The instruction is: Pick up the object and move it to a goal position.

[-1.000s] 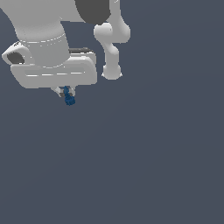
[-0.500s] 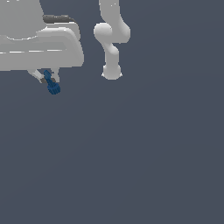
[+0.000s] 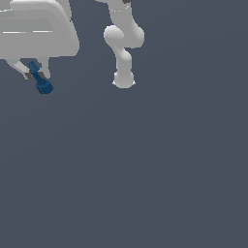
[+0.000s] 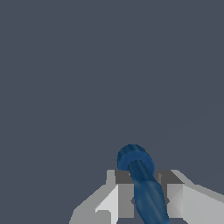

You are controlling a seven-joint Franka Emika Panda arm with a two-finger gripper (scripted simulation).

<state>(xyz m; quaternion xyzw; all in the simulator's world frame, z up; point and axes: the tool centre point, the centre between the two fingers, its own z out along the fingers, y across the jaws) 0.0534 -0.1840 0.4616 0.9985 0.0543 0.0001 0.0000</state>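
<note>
One dark blue object sits clamped in the white tool, ribbed end hanging below the fingers.

Flat even light, seemingly shadowless, sharp

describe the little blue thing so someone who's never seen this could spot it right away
In the exterior view, start at the big white gripper in the upper corner on the exterior view's left. The object is clamped between its two fingers, tilted, with its thicker ribbed end pointing down. It is the only dark blue thing in a scene of white robot parts and plain grey ground.
</note>
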